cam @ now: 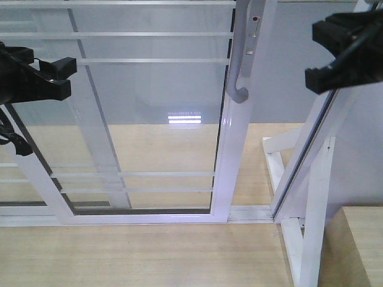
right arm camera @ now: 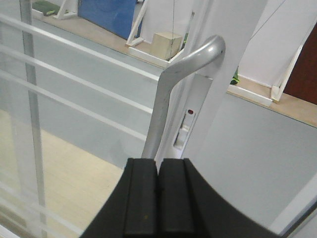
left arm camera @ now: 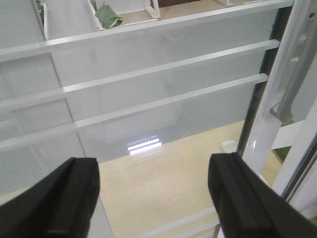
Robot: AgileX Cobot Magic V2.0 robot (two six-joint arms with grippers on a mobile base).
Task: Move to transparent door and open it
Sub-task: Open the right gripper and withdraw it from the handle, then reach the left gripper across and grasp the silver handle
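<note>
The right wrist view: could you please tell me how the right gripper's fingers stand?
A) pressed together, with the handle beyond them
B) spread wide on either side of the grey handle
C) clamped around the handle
A: the right gripper has its fingers pressed together with nothing between them, and the grey handle on the transparent door rises beyond their tips, ungrasped.

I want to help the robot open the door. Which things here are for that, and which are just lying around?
For the job: transparent door, grey handle.
Just lying about: slanted white post, wooden box, green thing.
</note>
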